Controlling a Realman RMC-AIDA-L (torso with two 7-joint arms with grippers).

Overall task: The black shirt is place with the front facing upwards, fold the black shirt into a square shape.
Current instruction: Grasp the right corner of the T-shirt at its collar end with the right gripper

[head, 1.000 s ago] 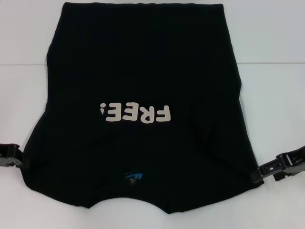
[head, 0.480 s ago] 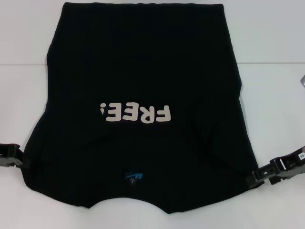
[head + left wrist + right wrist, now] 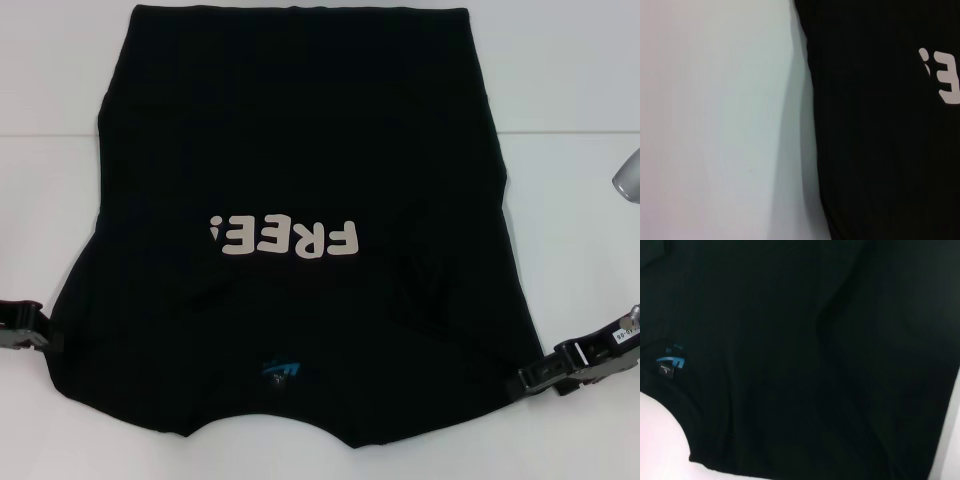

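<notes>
The black shirt [image 3: 300, 150] lies flat on the white table [image 3: 570, 80], front up, with its collar toward me. Its white "FREE!" print [image 3: 285, 238] reads upside down, and the blue neck label [image 3: 280, 372] sits near the collar. My left gripper [image 3: 42, 338] rests at the shirt's left shoulder edge. My right gripper [image 3: 530, 380] touches the right shoulder edge, low on the table. A raised crease [image 3: 415, 280] runs through the cloth near it. The left wrist view shows the shirt's side [image 3: 880, 150], and the right wrist view the shirt [image 3: 815, 365] and its label [image 3: 670, 362].
Bare white table [image 3: 715, 125] shows on both sides of the shirt. A silver part of the right arm [image 3: 628, 175] enters at the right edge. The shirt's hem reaches the top edge of the head view.
My right gripper has slid down and inward along the shirt's right shoulder edge. A silver arm part came into view. The left gripper stayed still.
</notes>
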